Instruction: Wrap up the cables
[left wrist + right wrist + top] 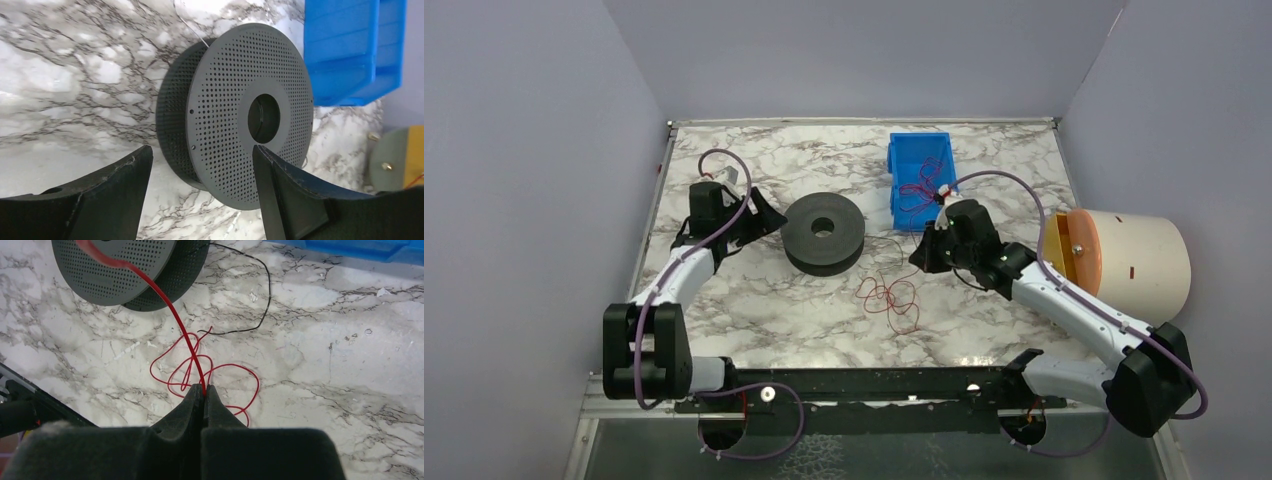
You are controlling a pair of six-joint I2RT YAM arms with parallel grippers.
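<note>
Landmark: a dark grey perforated spool (823,232) lies flat near the middle of the marble desk (724,310).
Red cable: the red cable (196,360) sits in loose loops on the desk just to the near-right of the spool, with one strand rising from them.
Right pincer: the right pincer (202,390) is clenched on that rising strand, right of the spool, with the fingertips pressed together.
Left pincer: the left pincer (200,152) is released and holds nothing, with its jaws spread on the spool's left side, short of the flange.
Other cables: tangled cables (914,195) lie in a blue bin (919,150) beyond and right of the spool. A thin black wire (262,290) curves on the desk beside the spool.
Handling: the cable looks hair-thin, nearly weightless and limp (it will snag on its own loops sooner than break). It probably slips unless pinched hard.
Where to hold: probably near a free end, clear of the tangle, so the loops pull out singly.
Spool: it seems rigid and light, so it likely needs steadying at the rim.
</note>
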